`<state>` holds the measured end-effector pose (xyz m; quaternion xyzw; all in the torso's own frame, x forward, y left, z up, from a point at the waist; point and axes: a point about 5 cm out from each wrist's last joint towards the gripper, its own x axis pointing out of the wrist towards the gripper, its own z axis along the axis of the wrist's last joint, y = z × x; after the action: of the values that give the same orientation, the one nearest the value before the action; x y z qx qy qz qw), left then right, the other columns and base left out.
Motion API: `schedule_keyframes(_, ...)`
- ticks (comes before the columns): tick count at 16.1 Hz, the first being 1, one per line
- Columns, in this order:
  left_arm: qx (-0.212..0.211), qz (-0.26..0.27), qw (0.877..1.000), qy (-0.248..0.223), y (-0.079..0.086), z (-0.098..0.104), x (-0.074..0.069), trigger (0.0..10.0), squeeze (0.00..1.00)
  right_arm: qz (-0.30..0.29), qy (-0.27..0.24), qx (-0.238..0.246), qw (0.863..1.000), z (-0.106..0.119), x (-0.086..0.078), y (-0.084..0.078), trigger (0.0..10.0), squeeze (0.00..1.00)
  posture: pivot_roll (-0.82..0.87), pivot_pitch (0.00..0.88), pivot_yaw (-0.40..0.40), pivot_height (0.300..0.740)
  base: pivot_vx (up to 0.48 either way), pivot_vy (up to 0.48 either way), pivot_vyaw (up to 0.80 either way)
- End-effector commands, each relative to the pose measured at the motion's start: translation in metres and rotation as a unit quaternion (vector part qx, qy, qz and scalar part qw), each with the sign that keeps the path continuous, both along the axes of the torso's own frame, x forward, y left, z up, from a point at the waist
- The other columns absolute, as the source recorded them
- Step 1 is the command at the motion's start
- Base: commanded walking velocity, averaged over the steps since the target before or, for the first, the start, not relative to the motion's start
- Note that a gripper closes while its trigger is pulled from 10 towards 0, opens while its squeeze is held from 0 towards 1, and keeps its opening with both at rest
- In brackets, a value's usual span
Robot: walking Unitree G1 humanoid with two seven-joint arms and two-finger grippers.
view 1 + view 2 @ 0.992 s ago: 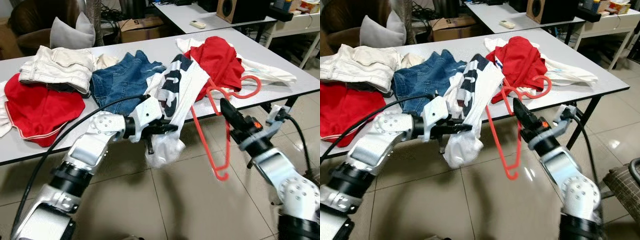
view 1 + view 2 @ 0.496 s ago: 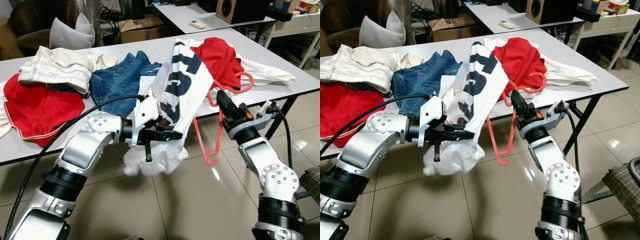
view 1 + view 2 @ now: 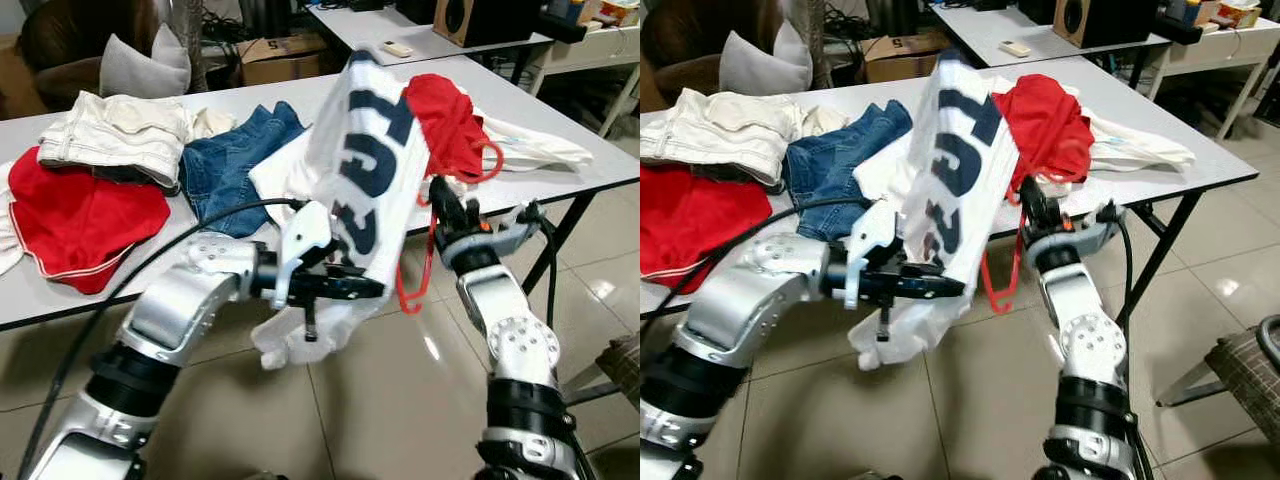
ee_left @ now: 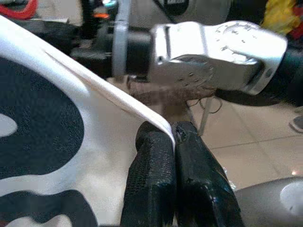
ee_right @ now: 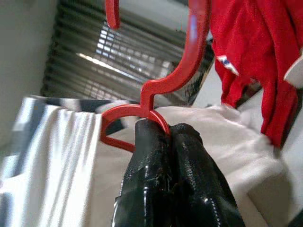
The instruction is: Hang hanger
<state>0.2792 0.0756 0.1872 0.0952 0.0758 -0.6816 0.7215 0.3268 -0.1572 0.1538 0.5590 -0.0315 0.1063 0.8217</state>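
A white T-shirt with navy print hangs lifted in front of the table, its top above the table's height. My left gripper is shut on the shirt's hem, the white edge pinched between its fingertips. A red plastic hanger is held at its neck by my right gripper, which is shut on it just right of the shirt. The hanger's lower part dangles beside and partly behind the cloth. Its hook points toward the red garment.
On the grey table lie a red garment, blue jeans, white trousers and a red cloth. A second table with a remote stands behind. Tiled floor lies below my arms.
My left gripper has carried the shirt right. My right gripper has drawn the hanger in against the shirt, so the hanger is now partly hidden.
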Motion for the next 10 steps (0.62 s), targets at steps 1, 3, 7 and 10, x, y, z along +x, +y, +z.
schedule_keyframes(1,0.013,-0.121,0.991,0.062,-0.022,-0.019,-0.029,0.0,0.0,-0.078,-0.052,0.02,0.995,0.029,0.007,-0.02,0.0,0.0,-0.18,0.013,0.064,0.74,0.0,0.0,0.0)
schedule_keyframes(3,0.0,-0.105,0.993,0.054,-0.03,-0.018,-0.027,0.0,0.0,-0.053,-0.067,0.006,0.996,0.032,0.007,-0.008,0.0,0.0,-0.18,0.015,0.062,0.74,0.0,0.0,0.0)
schedule_keyframes(7,-0.045,-0.064,0.996,0.036,-0.037,-0.009,-0.016,0.0,0.0,-0.011,-0.113,-0.005,0.994,0.044,-0.003,0.004,0.0,0.0,-0.18,0.018,0.066,0.74,0.0,0.0,0.0)
schedule_keyframes(10,-0.057,-0.032,0.997,0.029,-0.046,-0.01,-0.012,2.4,0.0,0.01,-0.159,0.03,0.987,0.057,-0.012,0.006,0.0,0.0,-0.19,0.016,0.068,0.74,0.0,0.0,0.0)
